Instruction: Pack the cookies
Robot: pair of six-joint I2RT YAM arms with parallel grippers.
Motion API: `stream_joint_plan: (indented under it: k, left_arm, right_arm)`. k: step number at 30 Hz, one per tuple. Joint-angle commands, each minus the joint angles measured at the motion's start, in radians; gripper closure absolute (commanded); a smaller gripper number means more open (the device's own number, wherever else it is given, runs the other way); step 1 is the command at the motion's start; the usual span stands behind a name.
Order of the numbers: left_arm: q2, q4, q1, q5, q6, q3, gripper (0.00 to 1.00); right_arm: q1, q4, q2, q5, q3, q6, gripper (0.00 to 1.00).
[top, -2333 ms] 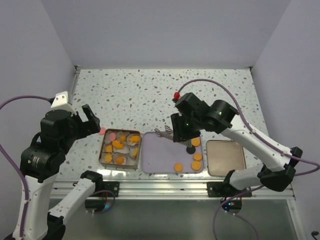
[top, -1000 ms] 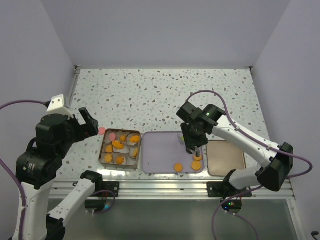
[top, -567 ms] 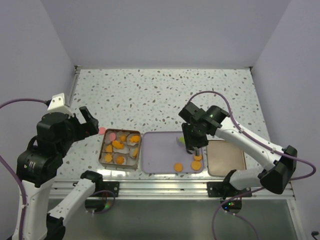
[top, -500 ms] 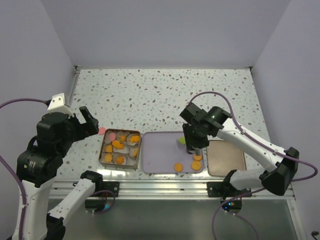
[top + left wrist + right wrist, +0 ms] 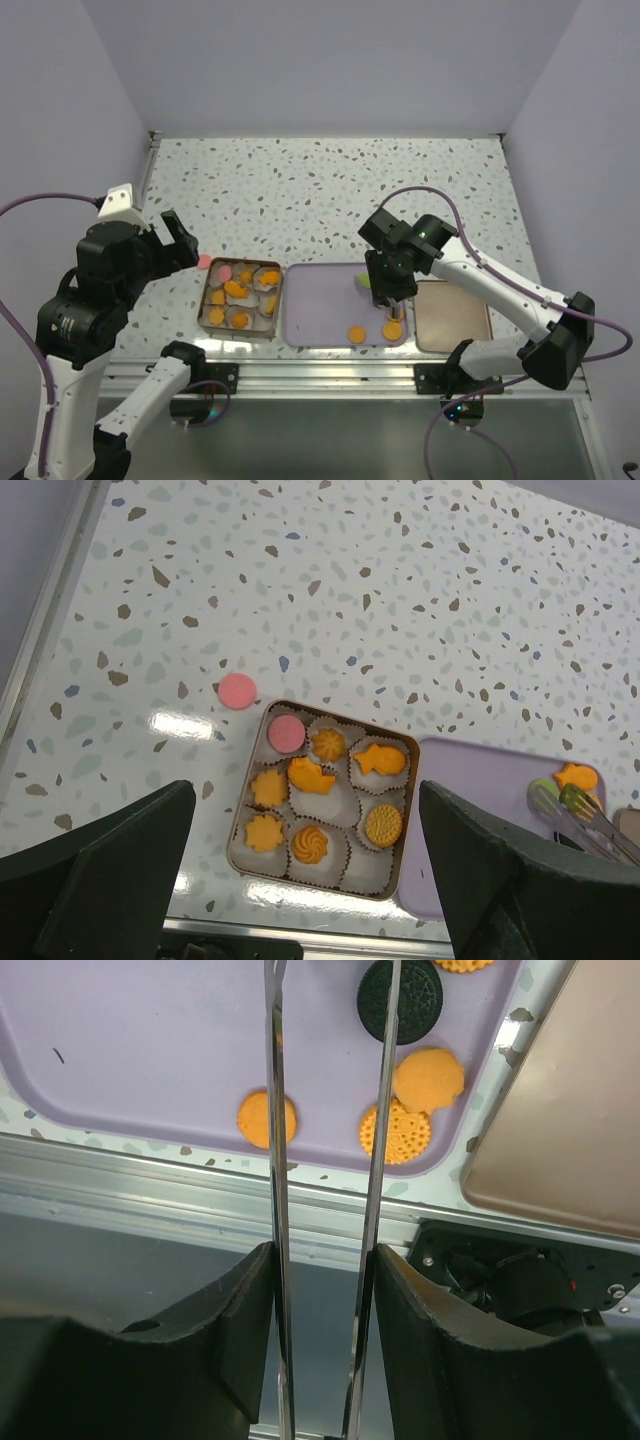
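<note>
Speckled white terrazzo desk [image 5: 330,190], closed in by pale lilac walls [image 5: 330,60] at the back and both sides. Along the near edge, an aluminium rail [image 5: 320,368]. Just behind that rail, three flat things in a row. At the left, a brown square tin [image 5: 340,721], turned slightly askew and lined with white paper cups [image 5: 332,805]. Just beside it, a lavender tray [image 5: 315,305] with rounded corners. Right of that, a tan-brown tray [image 5: 450,315]. Over the lavender tray's right end, slim metal tongs [image 5: 273,1110], blades parted.
</note>
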Motion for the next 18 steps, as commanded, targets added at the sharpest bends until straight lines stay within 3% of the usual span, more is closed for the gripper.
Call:
stream_joint_plan:
  k: [1, 7, 13, 18]
  left_arm:
    - [0.012, 0.048, -0.004, -0.003, 0.028, 0.008, 0.0]
    - [0.014, 0.038, -0.004, -0.026, 0.048, 0.02, 0.0]
    - [0.011, 0.035, -0.004, -0.046, 0.065, 0.015, 0.0]
    - [0.011, 0.038, -0.005, -0.063, 0.082, 0.014, 0.0]
  right_arm:
    - [-0.002, 0.02, 0.021, 0.003, 0.039, 0.006, 0.54]
    - [-0.002, 0.033, 0.03, -0.006, 0.028, 0.006, 0.57]
    - [-0.003, 0.031, 0.023, -0.021, 0.033, 0.012, 0.66]
    - [-0.002, 0.045, 0.01, -0.055, 0.119, 0.023, 0.71]
